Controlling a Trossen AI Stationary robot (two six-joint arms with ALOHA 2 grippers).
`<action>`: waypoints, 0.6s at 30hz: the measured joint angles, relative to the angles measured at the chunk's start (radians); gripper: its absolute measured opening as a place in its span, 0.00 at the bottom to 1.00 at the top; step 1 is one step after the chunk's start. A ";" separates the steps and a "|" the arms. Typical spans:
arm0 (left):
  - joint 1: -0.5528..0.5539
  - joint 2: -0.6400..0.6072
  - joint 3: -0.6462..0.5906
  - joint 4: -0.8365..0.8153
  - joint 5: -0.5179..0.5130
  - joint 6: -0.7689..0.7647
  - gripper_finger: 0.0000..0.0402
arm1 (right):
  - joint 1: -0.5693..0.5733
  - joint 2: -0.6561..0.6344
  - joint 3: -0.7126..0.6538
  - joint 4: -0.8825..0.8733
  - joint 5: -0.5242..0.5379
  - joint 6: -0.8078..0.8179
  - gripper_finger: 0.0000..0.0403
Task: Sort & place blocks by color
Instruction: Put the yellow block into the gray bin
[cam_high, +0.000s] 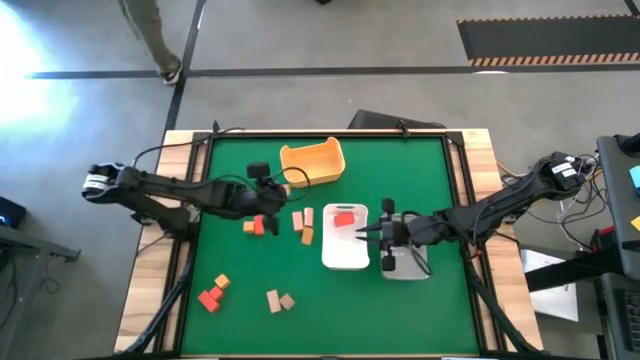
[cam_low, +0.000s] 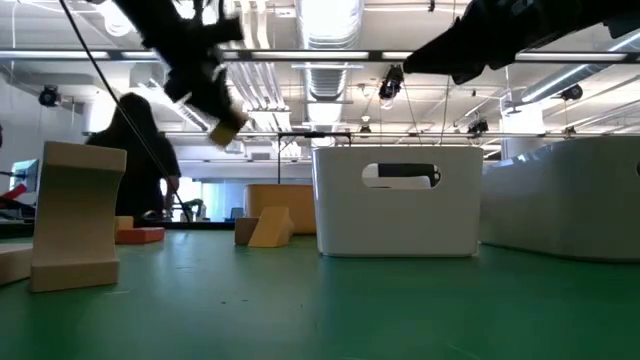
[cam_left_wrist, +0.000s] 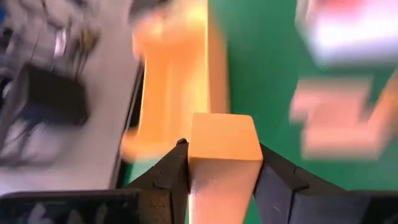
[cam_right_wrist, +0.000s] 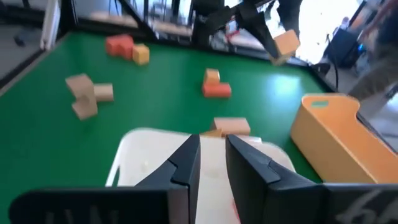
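At the left we see the left arm reaching across the green tabletop (cam_high: 240, 310), its left gripper (cam_high: 272, 190) lifted above the surface, jaws clamped on an orange block (cam_left_wrist: 222, 140) beside the yellow-orange tub (cam_high: 313, 161). Loose blocks (cam_high: 303, 224) lie scattered below it, red and orange ones (cam_high: 213, 293) near the front left. Farther right, the right gripper (cam_high: 372, 233) hovers over the white tray (cam_high: 345, 255) holding a red block (cam_high: 343, 218), jaws nearly closed on nothing.
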 joint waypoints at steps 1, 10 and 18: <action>-0.011 -0.013 -0.012 0.082 0.016 0.000 0.29 | 0.000 0.000 -0.014 0.040 0.000 -0.008 0.16; -0.106 0.018 -0.157 0.883 0.248 0.008 0.29 | 0.000 0.000 -0.070 0.200 -0.005 0.054 0.32; -0.142 0.227 -0.180 1.298 0.330 0.007 0.29 | 0.000 0.000 -0.018 0.202 -0.005 0.054 0.58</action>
